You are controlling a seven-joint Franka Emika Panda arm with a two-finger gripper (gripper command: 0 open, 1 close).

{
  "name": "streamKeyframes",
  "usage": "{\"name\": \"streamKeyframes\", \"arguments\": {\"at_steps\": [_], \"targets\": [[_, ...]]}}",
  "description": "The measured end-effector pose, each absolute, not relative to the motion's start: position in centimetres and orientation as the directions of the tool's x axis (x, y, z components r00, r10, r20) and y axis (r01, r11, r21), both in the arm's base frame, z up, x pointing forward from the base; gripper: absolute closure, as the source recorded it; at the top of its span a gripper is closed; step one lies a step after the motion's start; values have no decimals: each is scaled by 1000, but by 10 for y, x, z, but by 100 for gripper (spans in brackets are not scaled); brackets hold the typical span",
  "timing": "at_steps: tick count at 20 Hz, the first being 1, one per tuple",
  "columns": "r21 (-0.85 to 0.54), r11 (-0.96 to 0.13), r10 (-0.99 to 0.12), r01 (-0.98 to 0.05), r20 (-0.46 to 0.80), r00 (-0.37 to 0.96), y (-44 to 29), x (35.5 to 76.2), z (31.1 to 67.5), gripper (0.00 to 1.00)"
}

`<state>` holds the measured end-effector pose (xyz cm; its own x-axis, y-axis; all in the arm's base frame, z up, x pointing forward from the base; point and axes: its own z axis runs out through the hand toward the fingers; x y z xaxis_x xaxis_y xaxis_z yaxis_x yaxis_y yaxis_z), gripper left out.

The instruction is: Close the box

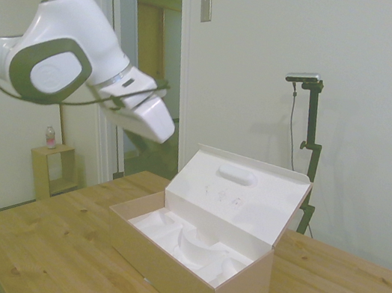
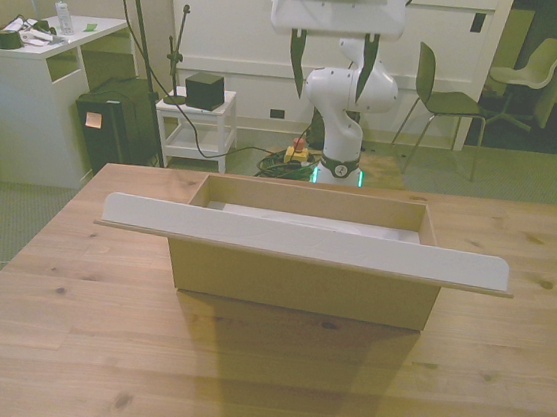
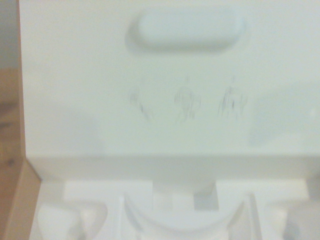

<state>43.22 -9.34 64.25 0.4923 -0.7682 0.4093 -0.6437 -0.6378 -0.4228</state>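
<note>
1. The long rectangular tan cardboard box [image 1: 193,267] sits on the wooden tabletop [image 1: 50,242], roughly at its middle in the front view, with one long side turned to that camera.
2. Its hinged flap lid [image 1: 241,192] stands open, raised above the far long wall in the side view and leaning back a little; in the front view the lid [image 2: 305,242] shows edge-on as a wide pale strip overhanging both ends of the box [image 2: 300,283].
3. The white inner face of the lid carries an oval bump [image 3: 187,29] near its free edge, with faint grey markings [image 3: 187,102] below it in the wrist view.
4. Inside the box lies a moulded white insert [image 1: 190,246] with curved hollows.
5. The white end effector [image 2: 331,66] hangs high above the tabletop, well apart from the box and behind its far side in the front view, touching nothing.
6. Its two dark fingers [image 2: 297,65] point down and stand apart, with nothing between them.
7. In the side view the end effector [image 1: 148,117] is tilted, angled towards the open lid.
8. A small wooden cube shelf [image 1: 51,170] stands on the floor beyond the tabletop.
</note>
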Motion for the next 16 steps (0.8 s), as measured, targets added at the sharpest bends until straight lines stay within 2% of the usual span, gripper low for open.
{"name": "streamKeyframes", "arguments": {"at_steps": [8, 16], "targets": [[-440, -661, -744, -608, 489, 455, -37, 560, 698, 0], [-453, -589, -800, -669, 446, 402, -67, 619, 702, 0]]}}
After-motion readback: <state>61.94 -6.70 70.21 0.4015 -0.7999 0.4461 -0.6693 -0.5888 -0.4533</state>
